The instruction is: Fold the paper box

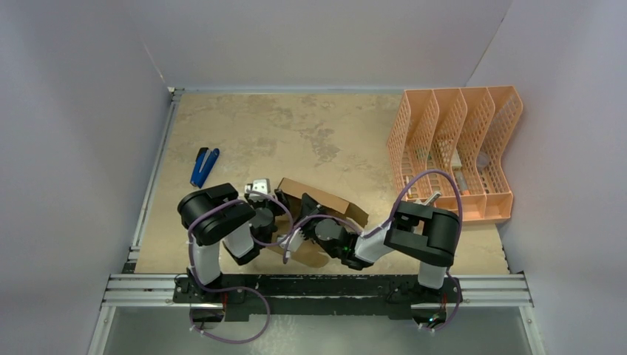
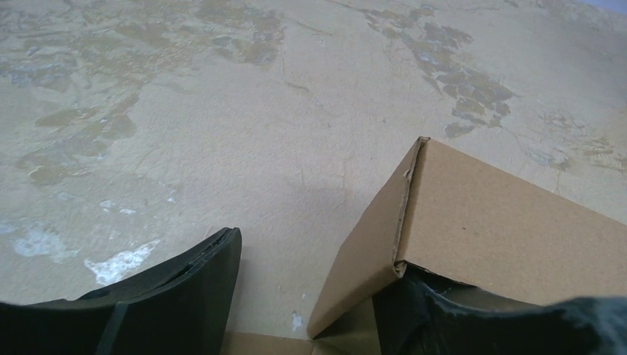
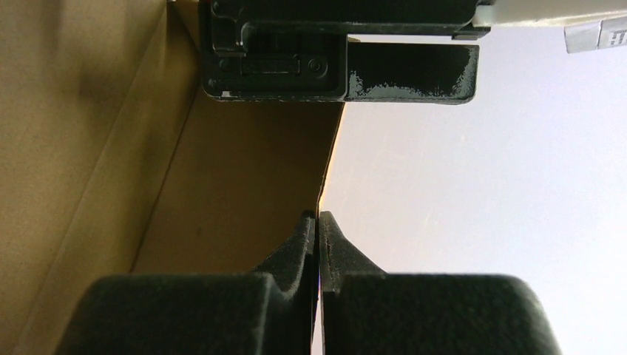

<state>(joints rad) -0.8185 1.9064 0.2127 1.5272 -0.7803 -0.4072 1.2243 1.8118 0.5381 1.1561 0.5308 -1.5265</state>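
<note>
The brown cardboard paper box point(image 1: 329, 205) lies partly folded at the table's near middle, between both arms. My left gripper point(image 1: 277, 214) is at its left end. In the left wrist view the left gripper point(image 2: 318, 259) is open, with a raised box corner point(image 2: 414, 200) between the fingers. The right finger point(image 2: 458, 318) sits under the box wall and the left finger point(image 2: 185, 296) stands outside over the table. My right gripper point(image 1: 304, 233) is at the box's far side. In the right wrist view it point(image 3: 318, 222) is shut on the thin edge of a box wall point(image 3: 244, 170).
A peach-orange perforated file organizer point(image 1: 455, 151) stands at the back right. A blue tool point(image 1: 204, 166) lies at the left of the mottled beige table point(image 1: 296, 126). White walls enclose three sides. A metal rail point(image 1: 318, 285) runs along the near edge.
</note>
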